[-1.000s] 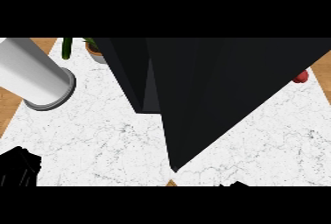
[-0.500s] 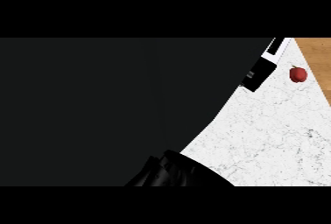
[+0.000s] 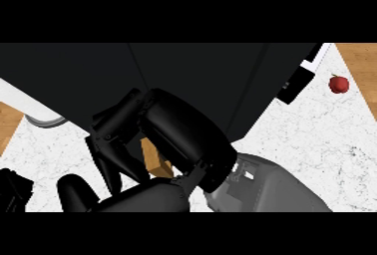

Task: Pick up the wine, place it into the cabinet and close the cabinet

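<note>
The wine shows nowhere in the head view. A dark cabinet fills the upper part of the picture, its panels reaching down over the counter. My right hand is raised close to the view, in front of the cabinet's lower edge. Its fingers hang loosely bent and nothing shows in them. Its grey forearm comes in from the lower right. My left hand rests open at the lower left edge.
A red apple lies on the white marble counter at the far right. A white cylinder pokes out at the left under the cabinet. A small brown patch shows behind my right hand.
The dark cabinet mass has drawn back from the left and middle. My right hand has risen into the centre of the view. The white cylinder at the left shows again.
</note>
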Robot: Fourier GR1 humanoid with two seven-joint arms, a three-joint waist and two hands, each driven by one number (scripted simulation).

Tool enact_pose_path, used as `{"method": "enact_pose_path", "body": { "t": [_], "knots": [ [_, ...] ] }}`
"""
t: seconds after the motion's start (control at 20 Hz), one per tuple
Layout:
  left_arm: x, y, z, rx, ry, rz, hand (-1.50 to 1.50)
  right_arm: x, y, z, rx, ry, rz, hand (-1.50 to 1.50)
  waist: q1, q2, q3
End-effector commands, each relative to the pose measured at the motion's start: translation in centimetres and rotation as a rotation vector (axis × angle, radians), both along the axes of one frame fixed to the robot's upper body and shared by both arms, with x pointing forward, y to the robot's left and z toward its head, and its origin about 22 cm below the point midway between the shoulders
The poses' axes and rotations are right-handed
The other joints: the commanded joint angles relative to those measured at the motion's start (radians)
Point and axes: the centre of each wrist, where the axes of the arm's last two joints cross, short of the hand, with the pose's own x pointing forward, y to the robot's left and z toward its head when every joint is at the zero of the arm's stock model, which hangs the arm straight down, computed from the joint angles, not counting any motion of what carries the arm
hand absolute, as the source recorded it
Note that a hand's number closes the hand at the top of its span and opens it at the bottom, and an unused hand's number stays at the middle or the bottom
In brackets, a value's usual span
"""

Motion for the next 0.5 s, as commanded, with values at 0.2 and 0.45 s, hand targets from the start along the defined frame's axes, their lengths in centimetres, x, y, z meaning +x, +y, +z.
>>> {"method": "enact_pose_path", "body": {
  "t": [0.2,0.45],
  "knots": [
    [0.0,-0.6,-0.8,0.017,-0.002,0.009,1.50,3.6,1.2,-2.2,0.036,0.086,-0.113,1.50,-0.006,0.000,0.000],
    [0.6,-0.3,-2.0,0.019,0.004,-0.001,1.50,6.2,-0.3,-3.7,0.045,0.134,-0.118,1.50,-0.012,0.000,0.000]
  ]
}}
